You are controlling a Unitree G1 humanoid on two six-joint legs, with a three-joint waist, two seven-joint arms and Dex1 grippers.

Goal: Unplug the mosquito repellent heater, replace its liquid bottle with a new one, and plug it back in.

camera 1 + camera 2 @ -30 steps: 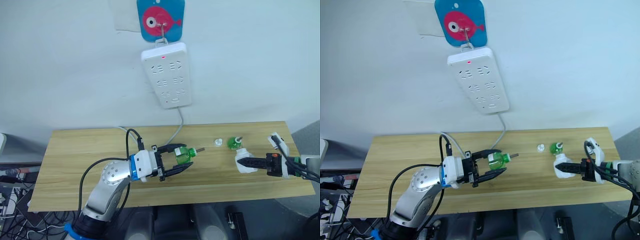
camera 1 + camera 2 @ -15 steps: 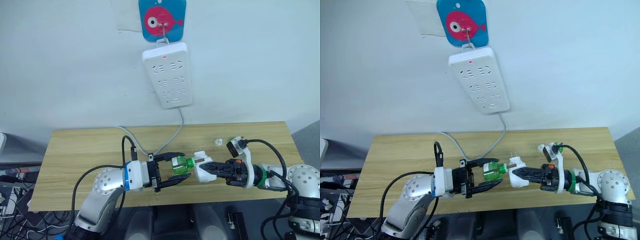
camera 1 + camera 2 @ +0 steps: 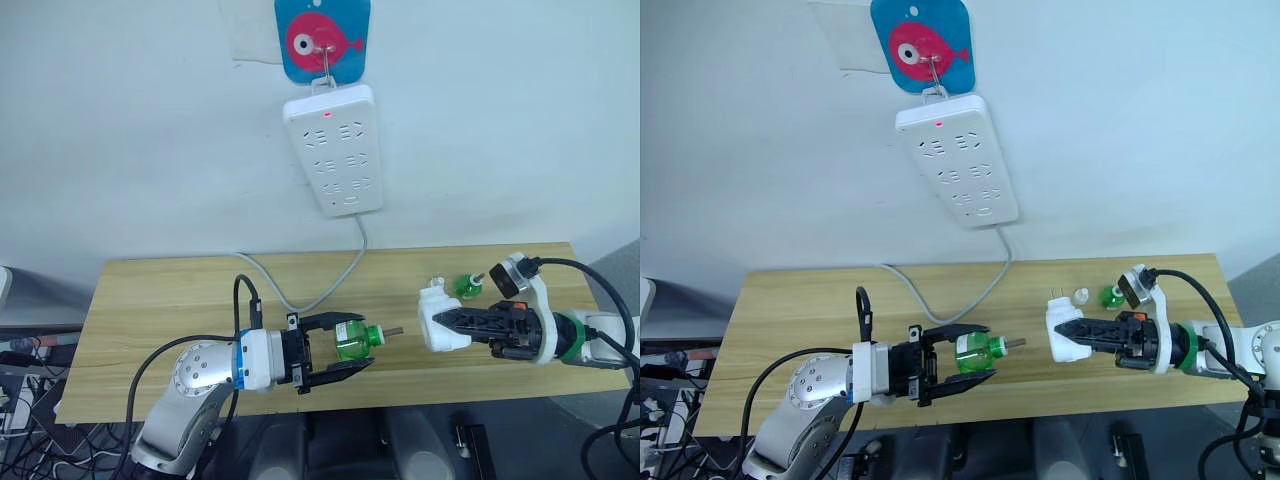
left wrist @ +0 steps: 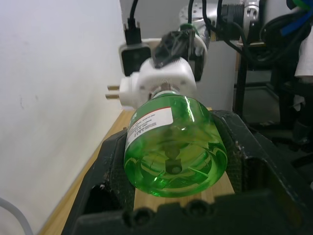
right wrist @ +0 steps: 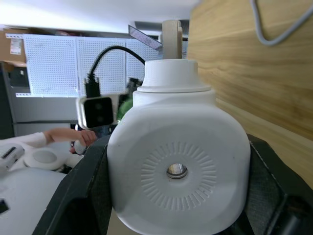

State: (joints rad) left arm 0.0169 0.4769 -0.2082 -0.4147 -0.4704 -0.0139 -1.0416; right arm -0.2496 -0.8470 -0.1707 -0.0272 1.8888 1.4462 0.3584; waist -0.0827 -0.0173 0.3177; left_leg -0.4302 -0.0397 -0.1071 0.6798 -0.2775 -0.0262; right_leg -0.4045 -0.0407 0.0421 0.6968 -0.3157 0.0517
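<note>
The green bottle [image 3: 354,340] is gripped by the left fingers [image 3: 340,345], wick pointing at the heater [image 3: 437,323], which is clamped in the right fingers [image 3: 452,322] above the table [image 3: 160,300], well apart, axes roughly aligned

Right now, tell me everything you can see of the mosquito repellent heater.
The mosquito repellent heater is a small white rounded-square unit of smooth plastic. One face has a ribbed ring around a small round vent hole; a round collar sticks out of one side, and two metal prongs jut out. The right gripper holds it in the air above the wooden table, unplugged, facing the green bottle in the left gripper, without touching it.
</note>
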